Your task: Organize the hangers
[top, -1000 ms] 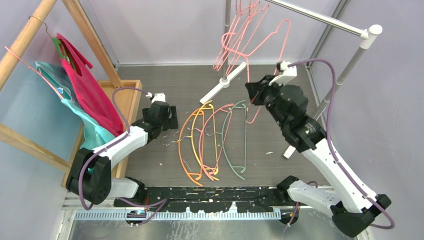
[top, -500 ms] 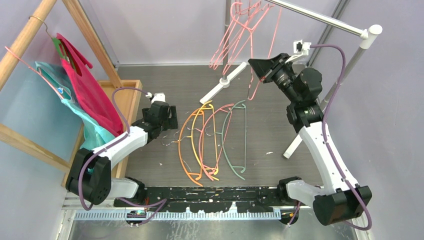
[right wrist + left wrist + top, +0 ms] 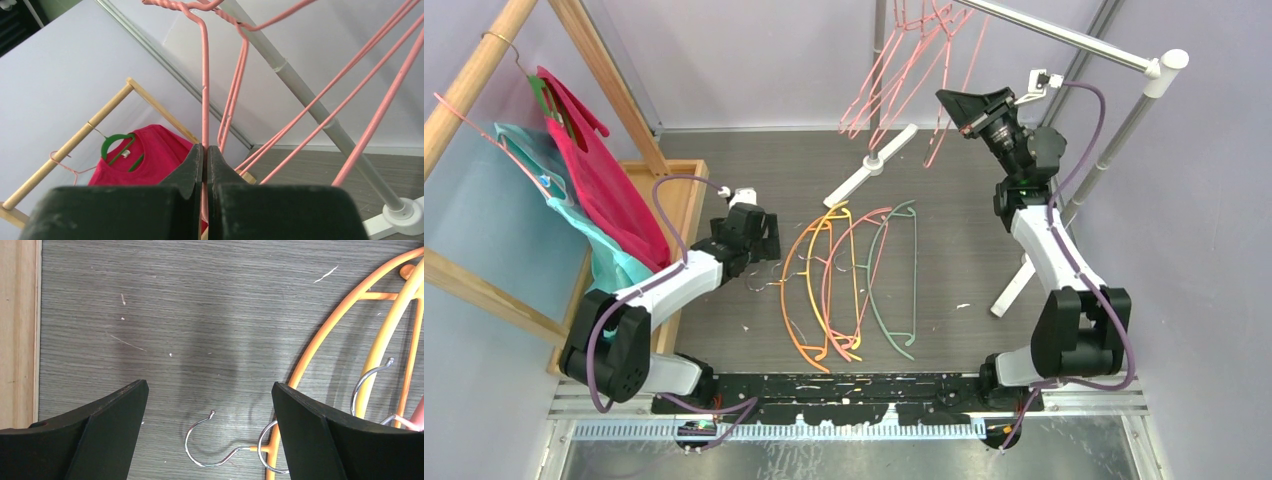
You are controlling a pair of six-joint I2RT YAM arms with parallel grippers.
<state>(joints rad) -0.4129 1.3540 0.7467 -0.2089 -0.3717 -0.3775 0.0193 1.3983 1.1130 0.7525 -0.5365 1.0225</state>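
Several hangers lie side by side on the table: an orange one (image 3: 796,290), a yellow one (image 3: 812,270), a pink one (image 3: 829,270) and a pale green one (image 3: 892,300). My left gripper (image 3: 769,245) is open and empty, low over their metal hooks. In the left wrist view (image 3: 210,405) one hook (image 3: 200,445) lies between my fingers, with the orange hanger (image 3: 320,325) at the right. My right gripper (image 3: 942,98) is raised near the metal rail (image 3: 1064,35) and shut on a pink hanger (image 3: 204,100). More pink hangers (image 3: 894,60) hang from that rail.
A wooden rack (image 3: 474,80) at the left holds red cloth (image 3: 599,180) and teal cloth (image 3: 614,265) on hangers. A wooden box (image 3: 686,195) sits below it. The metal rack's white foot (image 3: 869,165) lies behind the hangers, its post (image 3: 1114,140) at the right.
My right arm has swung up and back, lifting the pink hanger from above the table to the rail. My left arm has not moved.
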